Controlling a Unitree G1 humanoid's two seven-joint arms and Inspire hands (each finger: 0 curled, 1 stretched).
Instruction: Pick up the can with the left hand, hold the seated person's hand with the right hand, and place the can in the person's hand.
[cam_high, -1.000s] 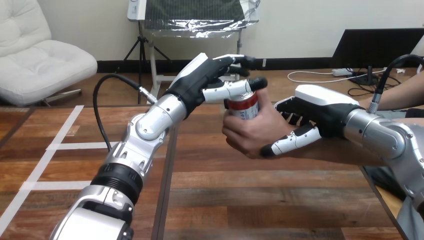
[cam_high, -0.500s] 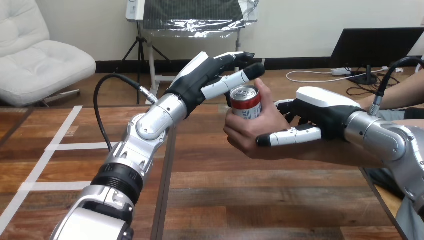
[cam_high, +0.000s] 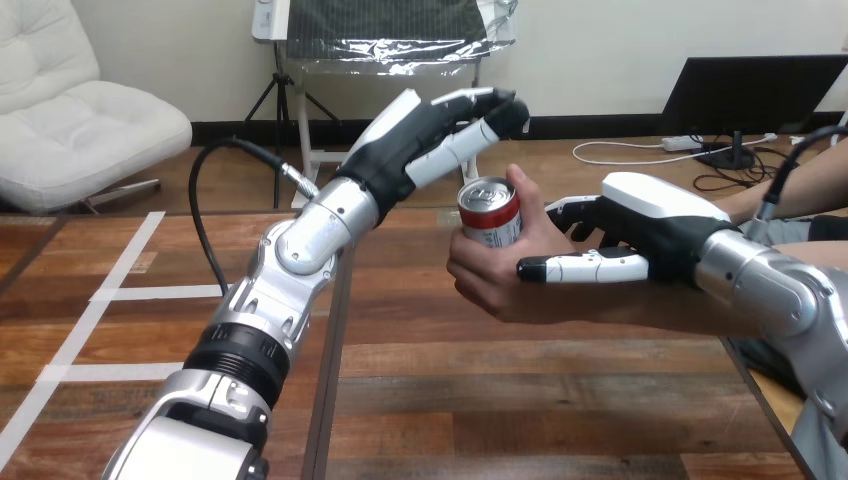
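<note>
We see the robot's left arm (cam_high: 290, 270) rise from the near left corner of the wooden table (cam_high: 520, 400) and slant up toward the middle of the far edge. At its end the left hand (cam_high: 420, 140) hangs in the air above that far edge. Its fingers (cam_high: 465, 140) are stretched out nearly straight and lie close together, pointing up and to the right. They hold nothing. Their tips end just above the can, and we see a clear gap between them and it.

The can (cam_high: 490, 212), red and silver, stands upright in the person's hand (cam_high: 500, 275), lifted off the table over its far half and somewhat right of the middle. The person's fingers wrap round the lower part of the can and the thumb runs up its right side, while its silver top and upper band stand free above the fingers. The person's forearm (cam_high: 640, 305) runs from there toward the table's right edge.

Just to the right of the can, the robot's right hand (cam_high: 650, 225) lies against the back of the person's hand, touching it near the wrist. We cannot tell whether it grips the person's hand or only rests on it. The right arm (cam_high: 770, 290) comes in over the table's right edge.
</note>
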